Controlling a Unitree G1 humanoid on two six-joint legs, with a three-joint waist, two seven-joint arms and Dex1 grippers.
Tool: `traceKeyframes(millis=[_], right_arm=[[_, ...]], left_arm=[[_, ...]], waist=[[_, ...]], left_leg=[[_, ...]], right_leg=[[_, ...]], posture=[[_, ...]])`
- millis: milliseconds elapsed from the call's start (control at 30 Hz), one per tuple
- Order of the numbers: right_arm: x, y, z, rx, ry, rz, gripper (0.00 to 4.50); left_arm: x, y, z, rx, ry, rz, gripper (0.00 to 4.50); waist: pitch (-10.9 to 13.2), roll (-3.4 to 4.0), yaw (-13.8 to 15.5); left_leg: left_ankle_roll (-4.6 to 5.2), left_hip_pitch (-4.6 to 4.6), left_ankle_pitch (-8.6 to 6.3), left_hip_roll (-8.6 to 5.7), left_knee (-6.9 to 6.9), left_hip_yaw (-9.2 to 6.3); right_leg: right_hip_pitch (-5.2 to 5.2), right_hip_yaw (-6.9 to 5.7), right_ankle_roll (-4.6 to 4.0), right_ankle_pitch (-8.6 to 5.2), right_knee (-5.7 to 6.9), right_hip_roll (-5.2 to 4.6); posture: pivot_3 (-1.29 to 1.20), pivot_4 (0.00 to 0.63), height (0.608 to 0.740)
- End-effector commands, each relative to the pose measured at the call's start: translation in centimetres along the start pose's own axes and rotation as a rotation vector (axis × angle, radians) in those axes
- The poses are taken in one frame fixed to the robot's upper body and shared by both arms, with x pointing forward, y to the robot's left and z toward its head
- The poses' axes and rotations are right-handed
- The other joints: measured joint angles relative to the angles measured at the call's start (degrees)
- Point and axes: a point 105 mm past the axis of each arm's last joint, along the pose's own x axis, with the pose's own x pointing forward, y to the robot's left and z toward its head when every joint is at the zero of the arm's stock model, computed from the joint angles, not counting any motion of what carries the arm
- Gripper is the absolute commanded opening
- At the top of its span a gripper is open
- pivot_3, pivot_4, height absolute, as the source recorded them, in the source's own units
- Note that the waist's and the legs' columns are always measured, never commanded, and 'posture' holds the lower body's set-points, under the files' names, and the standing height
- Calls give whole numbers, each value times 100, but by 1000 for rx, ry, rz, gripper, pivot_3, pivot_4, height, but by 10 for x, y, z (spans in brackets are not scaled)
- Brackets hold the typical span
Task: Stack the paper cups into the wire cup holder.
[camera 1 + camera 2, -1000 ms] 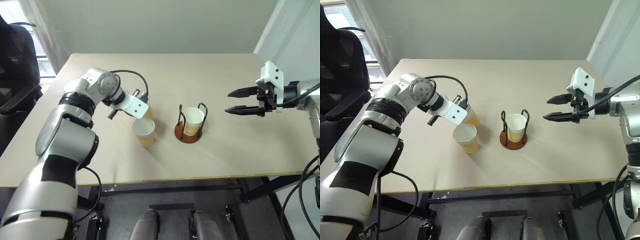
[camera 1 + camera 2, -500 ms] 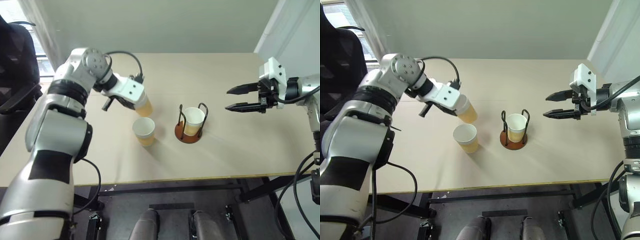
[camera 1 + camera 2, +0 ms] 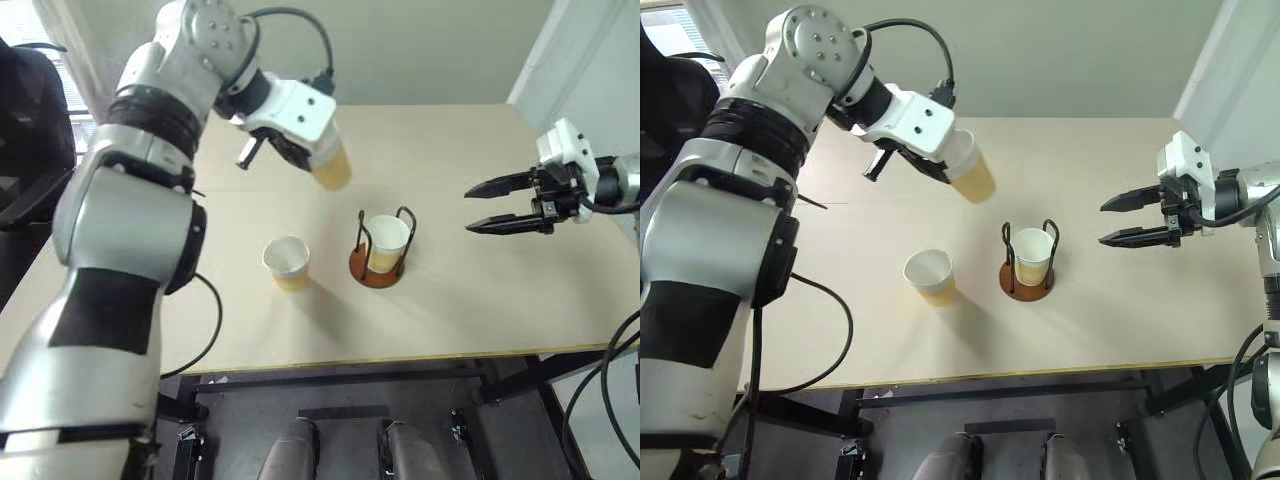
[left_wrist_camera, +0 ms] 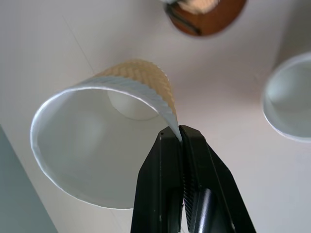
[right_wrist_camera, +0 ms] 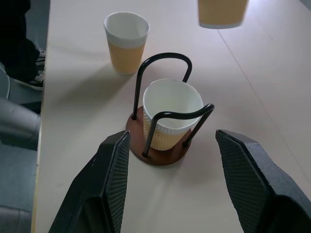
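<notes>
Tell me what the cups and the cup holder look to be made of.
Paper cups: likely paper, matte; tan embossed sleeve, white rim and inside. One is pinched thin-walled by the left gripper.
Wire cup holder: bent black rod, probably coated metal; its reddish-brown base looks smooth, wood or plastic unclear.

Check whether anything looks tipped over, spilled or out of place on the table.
Nothing stands out. One cup sits upright in the holder, another stands beside it, and the left gripper holds the third tilted in the air.
</notes>
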Motion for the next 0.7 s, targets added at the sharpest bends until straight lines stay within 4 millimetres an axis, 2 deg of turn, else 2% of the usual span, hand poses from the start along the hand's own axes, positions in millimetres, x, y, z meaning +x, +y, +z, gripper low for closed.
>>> traceKeyframes(millis=[33, 233, 467, 700], right_arm=[[-12, -2, 8, -46, -22, -27, 2805], [-12, -2, 6, -50, -18, -27, 2805], [-13, 0, 5, -48, -11, -26, 2805], [-14, 1, 4, -47, -8, -30, 2805]], left_arm=[[-13, 13, 21, 59, -42, 28, 96], [-8, 24, 45, 110, -95, 35, 96], [-3, 28, 60, 135, -135, 28, 96], [6, 21, 55, 158, -102, -25, 96]], waist=[[1, 2, -6], [1, 2, 1], [1, 2, 16], [2, 3, 22]], left_leg=[[2, -1, -2, 6, 3, -5], [5, 0, -3, 7, 9, 1], [15, 5, -9, -1, 17, 13], [20, 0, -13, 4, 37, 7]], right_leg=[[1, 7, 3, 0, 0, -5], [3, 6, 8, 2, 2, -2], [10, 8, 13, 2, 1, 2], [16, 15, 26, 8, 2, -6]], posture=[[0, 150, 740], [0, 150, 740], [0, 150, 740], [0, 150, 740]])
